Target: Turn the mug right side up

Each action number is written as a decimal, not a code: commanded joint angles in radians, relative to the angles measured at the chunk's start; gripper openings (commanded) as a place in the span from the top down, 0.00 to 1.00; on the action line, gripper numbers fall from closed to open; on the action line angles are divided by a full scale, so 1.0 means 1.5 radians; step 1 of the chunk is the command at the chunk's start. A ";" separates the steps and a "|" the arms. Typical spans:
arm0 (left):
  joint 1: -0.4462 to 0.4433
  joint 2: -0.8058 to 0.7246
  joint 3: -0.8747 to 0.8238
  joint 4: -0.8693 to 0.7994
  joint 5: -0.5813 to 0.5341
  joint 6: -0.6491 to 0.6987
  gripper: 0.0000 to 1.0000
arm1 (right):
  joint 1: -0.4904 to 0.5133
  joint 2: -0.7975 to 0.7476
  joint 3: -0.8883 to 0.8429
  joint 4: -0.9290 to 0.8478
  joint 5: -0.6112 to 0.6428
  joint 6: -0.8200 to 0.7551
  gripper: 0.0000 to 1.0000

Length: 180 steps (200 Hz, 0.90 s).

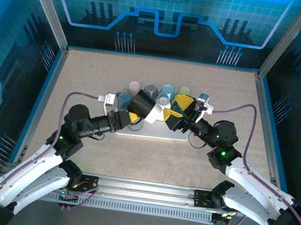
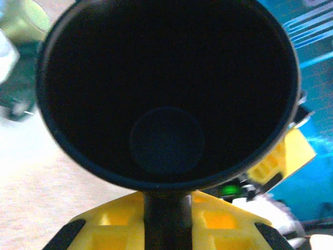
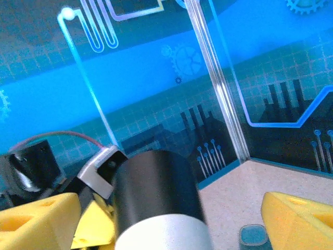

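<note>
Black-and-white mug (image 1: 140, 103), sideways aloft, handle pinched in left gripper (image 2: 167, 229); right gripper (image 3: 166, 213) spread at its base. Handling: roll wrist slowly until mouth faces up

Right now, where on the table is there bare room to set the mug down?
Bare tabletop left of the cup row, right of it, and between the white board and the arm bases. Crowded at centre: that row, mug, left gripper, right gripper.

Top external looking down from above and behind, taking in whole table (image 1: 89, 71). Left wrist peering straight into mug (image 2: 166, 94) mouth, very close. Right wrist facing left wall, apparently sharing same mug.
</note>
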 commanded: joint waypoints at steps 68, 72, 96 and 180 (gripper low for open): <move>-0.082 -0.016 0.140 -0.556 -0.288 0.331 1.00 | 0.009 0.005 0.135 -0.456 0.068 -0.147 0.19; -0.092 -0.012 0.139 -0.565 -0.297 0.329 1.00 | 0.009 0.004 0.132 -0.458 0.070 -0.148 0.19; -0.185 0.021 0.137 -0.602 -0.404 0.309 1.00 | 0.011 0.005 0.121 -0.459 0.070 -0.150 0.19; -0.311 0.125 0.068 -0.557 -0.613 0.231 1.00 | 0.069 0.089 0.178 -0.644 0.248 -0.138 0.56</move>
